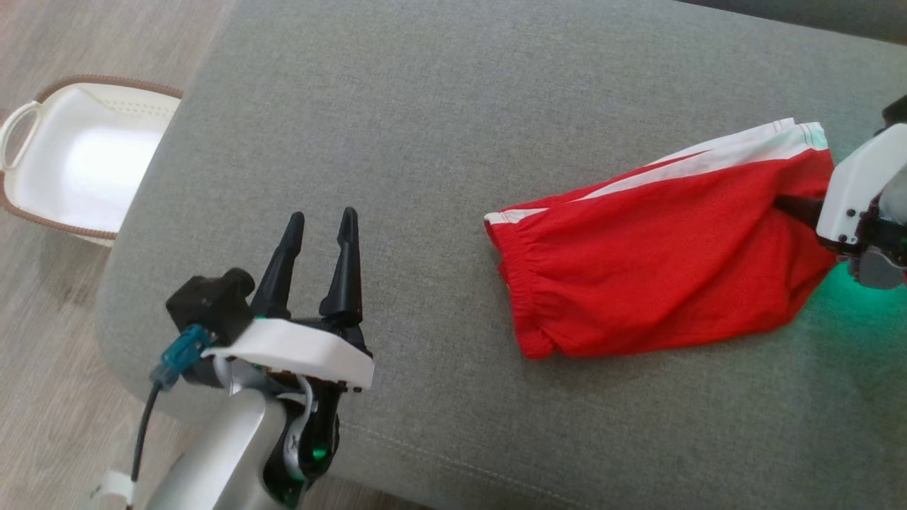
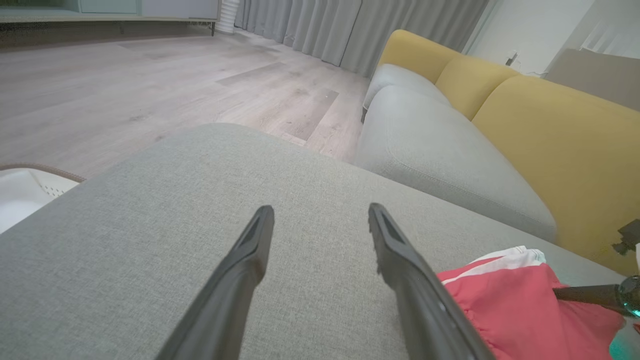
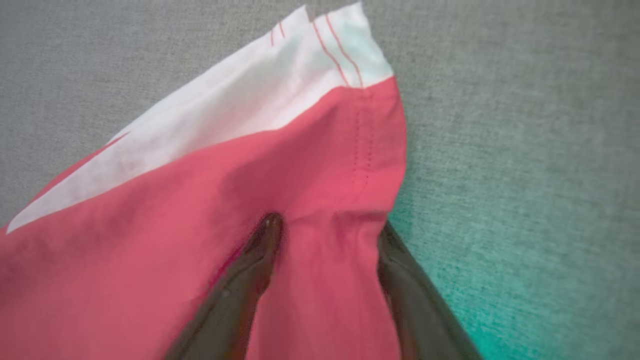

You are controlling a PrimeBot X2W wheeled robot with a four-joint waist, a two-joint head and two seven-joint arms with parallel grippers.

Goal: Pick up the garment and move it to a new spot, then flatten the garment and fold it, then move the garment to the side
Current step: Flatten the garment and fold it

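The head view's right edge cuts off the right hand; the cushion hides part of the basket.

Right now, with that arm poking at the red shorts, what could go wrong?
1. The right jaws stand open astride a small ridge of cloth at the hem of the red shorts; closing there may catch only the top layer, which could slip out on lifting.
2. The left jaws stand open over bare grey cushion, well away from the shorts; a one-sided pull might bunch them instead of moving them flat.
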